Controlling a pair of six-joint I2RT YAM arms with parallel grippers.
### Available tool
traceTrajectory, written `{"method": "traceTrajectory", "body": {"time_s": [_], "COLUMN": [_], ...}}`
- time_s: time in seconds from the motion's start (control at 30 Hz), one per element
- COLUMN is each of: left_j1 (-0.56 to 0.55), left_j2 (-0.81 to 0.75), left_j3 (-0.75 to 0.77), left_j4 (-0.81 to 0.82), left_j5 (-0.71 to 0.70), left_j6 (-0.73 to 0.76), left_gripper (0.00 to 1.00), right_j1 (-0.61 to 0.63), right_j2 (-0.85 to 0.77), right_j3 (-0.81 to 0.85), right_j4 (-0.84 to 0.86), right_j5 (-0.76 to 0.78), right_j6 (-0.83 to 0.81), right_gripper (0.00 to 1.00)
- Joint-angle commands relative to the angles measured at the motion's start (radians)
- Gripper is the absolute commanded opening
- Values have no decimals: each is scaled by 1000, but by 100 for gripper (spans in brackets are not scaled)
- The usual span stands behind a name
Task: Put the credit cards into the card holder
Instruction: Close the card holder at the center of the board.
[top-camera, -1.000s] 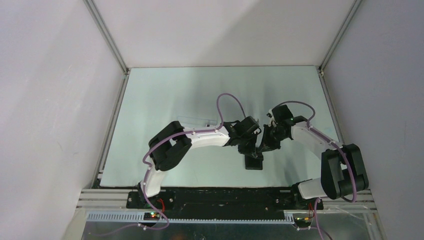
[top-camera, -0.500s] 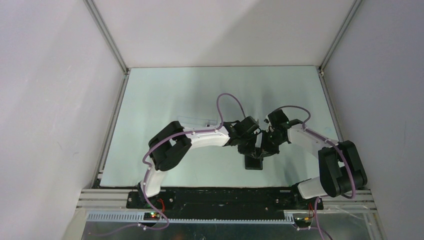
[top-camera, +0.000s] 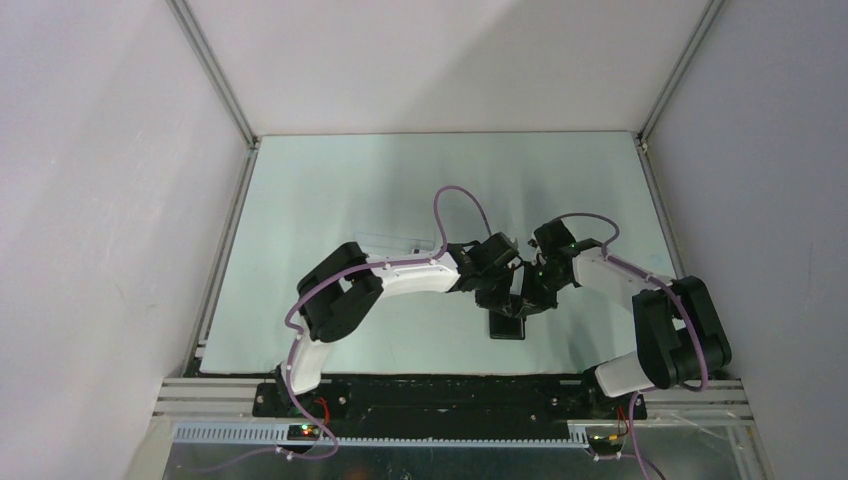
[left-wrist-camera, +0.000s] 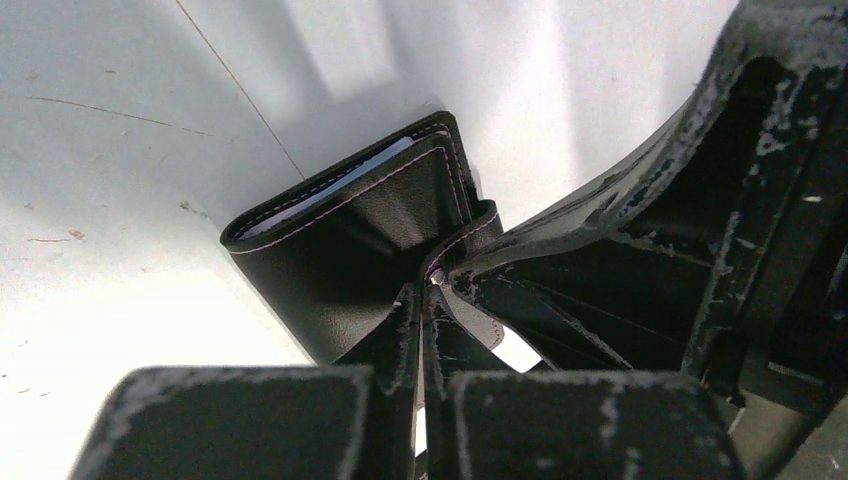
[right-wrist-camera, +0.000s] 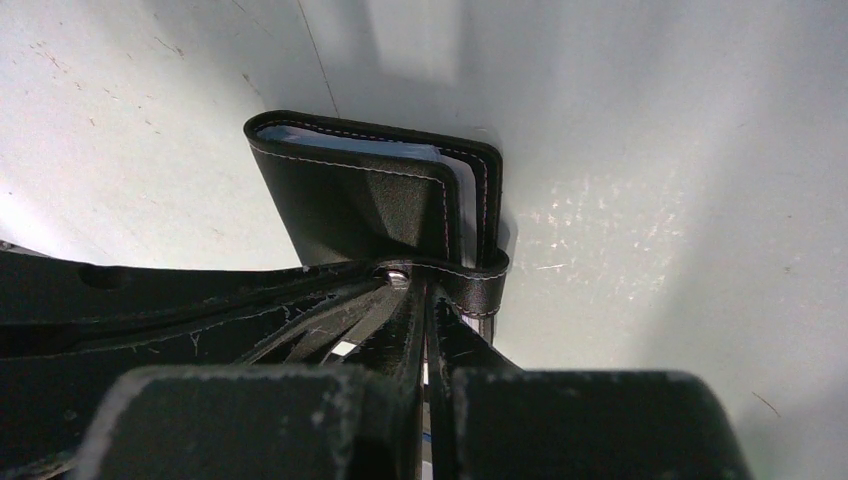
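The black card holder (top-camera: 507, 325) lies folded on the table between the two arms. In the left wrist view the holder (left-wrist-camera: 350, 230) shows pale card edges (left-wrist-camera: 335, 183) between its covers. The right wrist view shows the holder (right-wrist-camera: 370, 200) with the cards' pale edges (right-wrist-camera: 455, 170) inside. My left gripper (top-camera: 500, 298) is shut, its tips (left-wrist-camera: 428, 290) pressing on the snap tab (left-wrist-camera: 470, 225). My right gripper (top-camera: 527, 300) is also shut, its tips (right-wrist-camera: 420, 290) at the same tab (right-wrist-camera: 480, 280). The two grippers touch tip to tip over the snap.
A clear plastic box (top-camera: 395, 243) lies on the table behind the left forearm. Grey walls enclose the table on three sides. The arms' bases sit at the near edge.
The right arm has come down a little, closing in on the left gripper over the holder. The left arm and the holder have not moved.
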Motion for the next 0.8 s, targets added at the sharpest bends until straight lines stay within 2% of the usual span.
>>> {"method": "traceTrajectory", "body": {"time_s": [0.0,0.23,0.77], "left_j1": [1,0,0], "left_j2": [0,-1,10], "left_j3": [-1,3,11], "left_j4": [-123,-132,-139], "left_j5": [-75,-84,-81], "left_j6": [50,54,54], "left_gripper": [0,0,0], "right_j1": [17,18,63], "right_j2": [-16,-76,71], "right_j3": [-5,-7,-44], "right_j4": [69,82,140], "right_j5": [42,14,79], "right_j6": [11,6,19], "right_gripper": [0,0,0]}}
